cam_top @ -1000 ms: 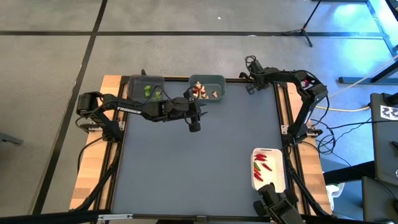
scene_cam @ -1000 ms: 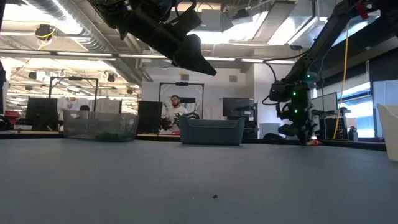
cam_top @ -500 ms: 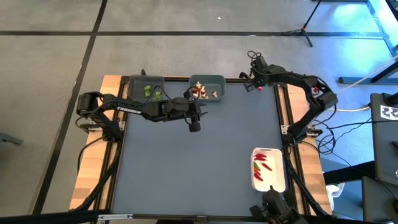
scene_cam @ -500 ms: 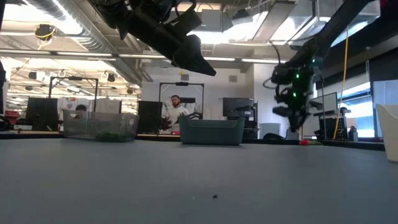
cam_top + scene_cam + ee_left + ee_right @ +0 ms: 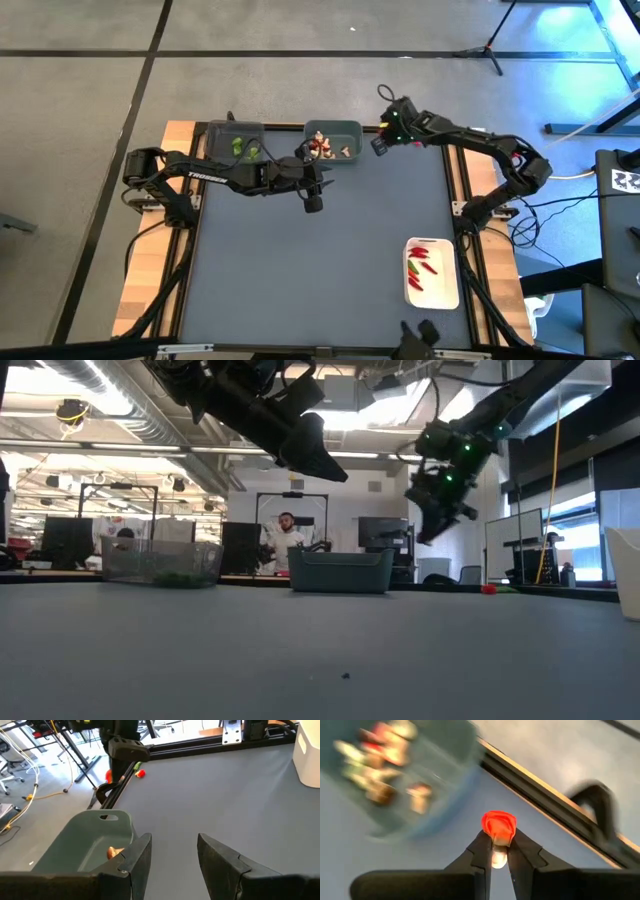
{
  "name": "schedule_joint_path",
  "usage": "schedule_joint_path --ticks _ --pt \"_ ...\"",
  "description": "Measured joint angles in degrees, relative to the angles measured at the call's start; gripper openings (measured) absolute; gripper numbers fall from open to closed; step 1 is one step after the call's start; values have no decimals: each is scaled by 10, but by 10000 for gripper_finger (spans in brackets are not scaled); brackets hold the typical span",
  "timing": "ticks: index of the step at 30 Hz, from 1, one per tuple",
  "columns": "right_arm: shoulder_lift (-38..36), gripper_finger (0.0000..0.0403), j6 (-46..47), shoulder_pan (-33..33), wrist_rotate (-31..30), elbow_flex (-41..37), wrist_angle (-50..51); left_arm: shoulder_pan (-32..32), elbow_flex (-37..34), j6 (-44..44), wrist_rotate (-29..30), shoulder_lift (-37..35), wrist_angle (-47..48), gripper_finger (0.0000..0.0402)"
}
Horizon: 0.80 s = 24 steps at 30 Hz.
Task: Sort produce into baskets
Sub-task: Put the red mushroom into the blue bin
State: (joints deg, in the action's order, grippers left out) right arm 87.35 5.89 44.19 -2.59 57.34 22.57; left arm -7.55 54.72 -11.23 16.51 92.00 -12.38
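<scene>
My right gripper (image 5: 378, 146) hangs above the table's far right part, just right of the grey-teal bin (image 5: 335, 140), shut on a small piece with a red cap and a pale stem (image 5: 498, 827). The bin holds tan-white and red pieces. My left gripper (image 5: 313, 200) is open and empty in the air near the bin's near side; it also shows in the left wrist view (image 5: 175, 855). The dark grey bin (image 5: 238, 143) holds green pieces. The white tray (image 5: 432, 272) holds red chili pieces. A red piece with a green top (image 5: 140, 773) lies on the table by the far right rail. My right gripper pinches the piece's pale stem (image 5: 497, 855) between its two fingertips. The red cap (image 5: 498, 825) sticks out beyond the tips. The fingers slant down from the table's right side. The piece is lifted clear of the table.
The three containers stand along the far edge and at the near right. The loose red piece also shows in the low view (image 5: 488, 588). A raised metal rail (image 5: 452, 170) runs along the table's right side. People sit in the room beyond the table.
My right gripper has risen from the table at the far right corner and gone toward the table's left, up to the grey-teal bin, carrying the red-capped piece clear of the table. One red piece has stayed on the table by the rail.
</scene>
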Motion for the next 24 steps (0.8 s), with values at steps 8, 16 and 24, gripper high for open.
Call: schedule_joint_path --ticks 8,16,24 --pt "2 49 1 -70 45 0 -142 0 0 4 0 0 0 155" --pt "23 49 2 -111 48 1 -257 0 0 4 0 0 -2 155" --pt "93 49 3 -124 46 1 -313 0 0 4 0 0 -2 155"
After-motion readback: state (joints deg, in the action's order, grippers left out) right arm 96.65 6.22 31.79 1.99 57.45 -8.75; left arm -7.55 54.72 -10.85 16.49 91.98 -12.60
